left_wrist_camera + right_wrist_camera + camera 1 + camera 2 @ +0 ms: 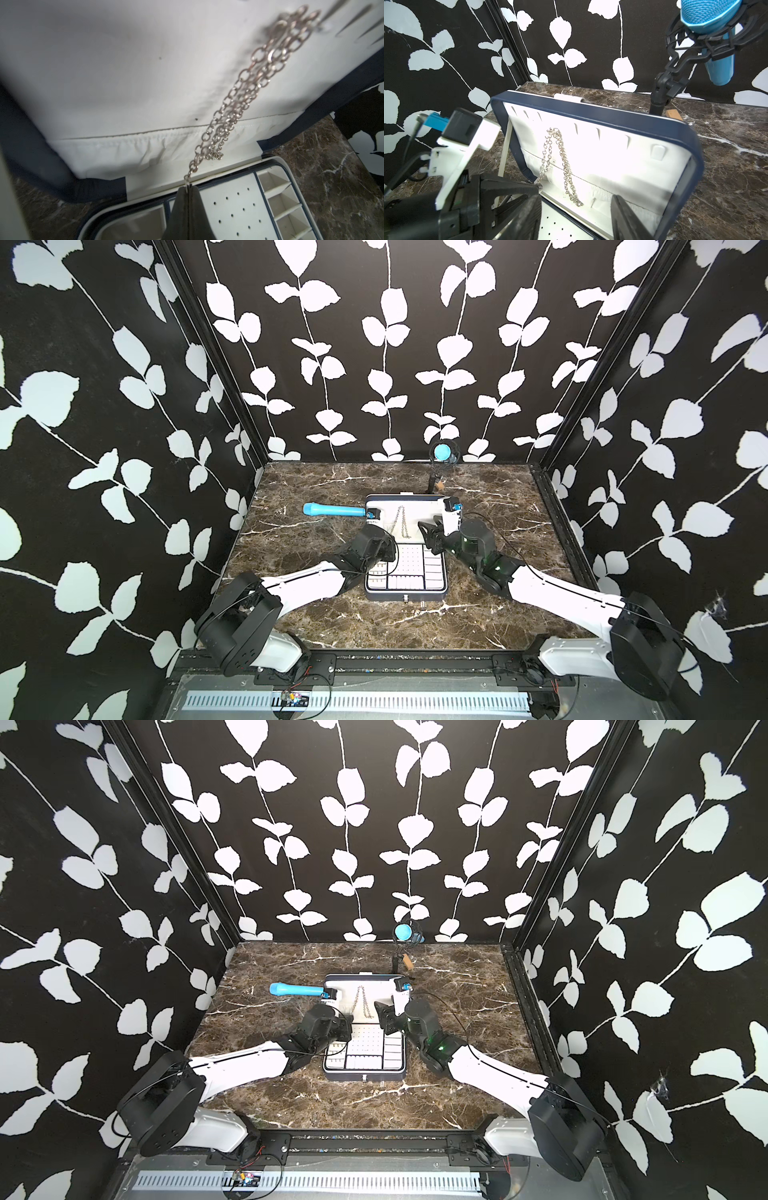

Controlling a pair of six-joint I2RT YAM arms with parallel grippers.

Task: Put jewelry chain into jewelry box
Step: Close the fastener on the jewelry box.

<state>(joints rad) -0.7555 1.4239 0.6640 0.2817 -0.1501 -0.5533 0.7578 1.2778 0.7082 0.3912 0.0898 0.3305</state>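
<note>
The jewelry box (405, 596) (363, 1075) stands open mid-table, its white-lined lid (612, 112) (124, 62) upright behind the compartmented tray. The jewelry chain (401, 522) (362, 1002) (554, 158) (249, 87) is draped over a hook on the lid lining in an upside-down V. One strand hangs free. The other runs taut to my left gripper (388, 537) (348, 1016) (189, 188), shut on the chain's end link above the tray's back edge. My right gripper (430, 537) (384, 1016) (576, 199) is open with nothing between its fingers, in front of the lid, right of the chain.
A blue cylinder (332, 510) (297, 990) lies on the marble table left of the lid. A blue microphone on a black stand (441, 452) (708, 25) rises behind the box, with a small wooden block (673, 115) at its foot. Patterned walls enclose three sides.
</note>
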